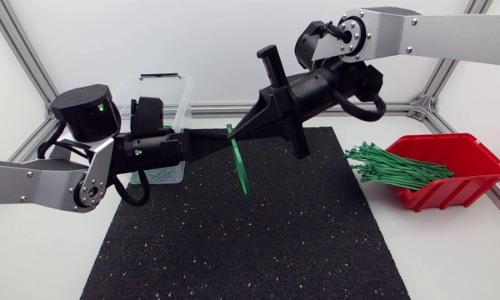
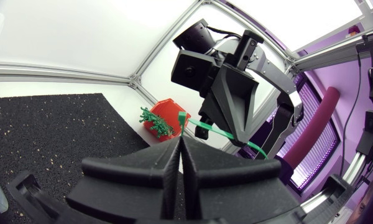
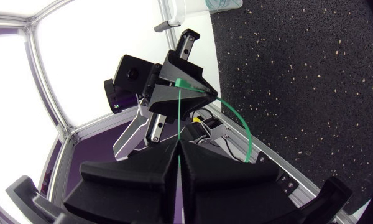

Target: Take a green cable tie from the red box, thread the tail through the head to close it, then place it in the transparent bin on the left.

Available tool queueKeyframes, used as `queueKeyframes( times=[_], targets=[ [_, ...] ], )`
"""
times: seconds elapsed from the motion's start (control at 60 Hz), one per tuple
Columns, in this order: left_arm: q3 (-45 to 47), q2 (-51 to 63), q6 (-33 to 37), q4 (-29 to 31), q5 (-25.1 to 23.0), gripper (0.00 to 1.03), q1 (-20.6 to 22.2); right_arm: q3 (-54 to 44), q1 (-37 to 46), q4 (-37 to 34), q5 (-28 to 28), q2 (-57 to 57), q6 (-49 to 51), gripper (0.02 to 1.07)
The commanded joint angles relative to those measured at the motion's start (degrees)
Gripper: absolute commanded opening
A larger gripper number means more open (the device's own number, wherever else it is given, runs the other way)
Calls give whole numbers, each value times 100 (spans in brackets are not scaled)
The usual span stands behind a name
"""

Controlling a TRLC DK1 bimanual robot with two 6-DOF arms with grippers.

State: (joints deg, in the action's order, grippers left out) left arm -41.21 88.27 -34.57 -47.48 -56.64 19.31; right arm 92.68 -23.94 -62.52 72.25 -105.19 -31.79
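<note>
Your mat (image 1: pixel 233 250) has the red box (image 1: pixel 475 158) at its right, the clear bin (image 1: pixel 186 96) at its left. Above it your left tool (image 1: pixel 220 138) and right tool (image 1: pixel 242 130) meet, both clamped on the green cable tie (image 1: pixel 240 167), likely to feed tail into head.

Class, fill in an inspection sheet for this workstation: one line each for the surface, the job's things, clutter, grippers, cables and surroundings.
Surface: black speckled mat on a white table.
Job's things: green cable tie held above the mat. The red box at the right has a bundle of ties spilling out. The transparent bin at the left has a few green ties inside.
Clutter: nothing seen.
Grippers: left gripper and right gripper meet tip to tip, each shut on the cable tie.
Cables: a black cable loop at the left wrist and a black hose at the right.
Surroundings: aluminium frame along the table's edges.
</note>
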Motion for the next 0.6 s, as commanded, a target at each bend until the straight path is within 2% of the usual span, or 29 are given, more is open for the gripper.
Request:
queueKeyframes(
  times=[0.0, 0.583],
  targets=[
    [148, -55, -147, -103, 13, 3, 38, -154, -23, 65, 53, 130, -231, 7],
    [272, -381, -200, -112, 13, 3, 117, -216, -23, 161, 53, 235, -284, 7]
  ],
)
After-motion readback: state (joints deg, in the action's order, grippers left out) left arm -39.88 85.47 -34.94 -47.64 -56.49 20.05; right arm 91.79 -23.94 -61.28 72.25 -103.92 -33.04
